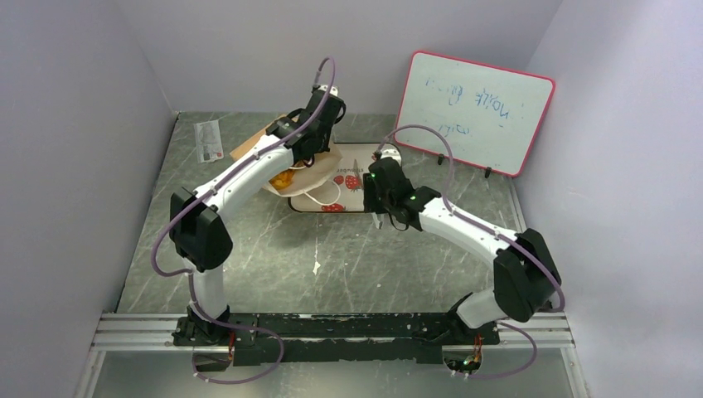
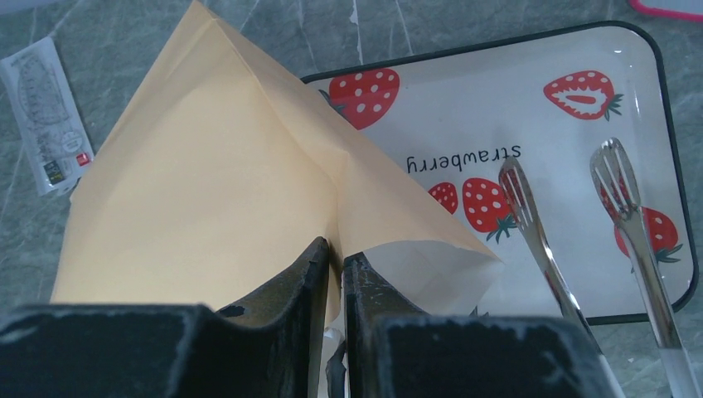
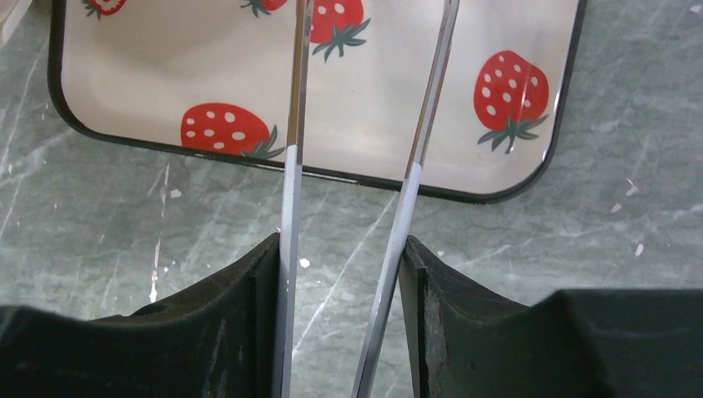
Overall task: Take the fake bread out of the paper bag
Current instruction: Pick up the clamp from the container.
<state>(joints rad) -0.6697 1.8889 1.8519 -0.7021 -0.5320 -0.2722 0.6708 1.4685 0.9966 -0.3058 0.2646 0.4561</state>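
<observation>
Well, left gripper (image 2: 336, 265) clamps the paper bag (image 2: 207, 182), right gripper (image 3: 340, 265) grips the tongs (image 3: 410, 191) over the tray (image 3: 149, 79); next they likely swing toward nine o'clock for the fake bread (image 1: 282, 179).

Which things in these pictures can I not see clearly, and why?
- Fake bread: top view, mostly hidden by the left arm and paper bag; count unknown.
- Whiteboard writing: top view, too small to read.
- Tongs tips: right wrist view, cut off by top edge.
</observation>
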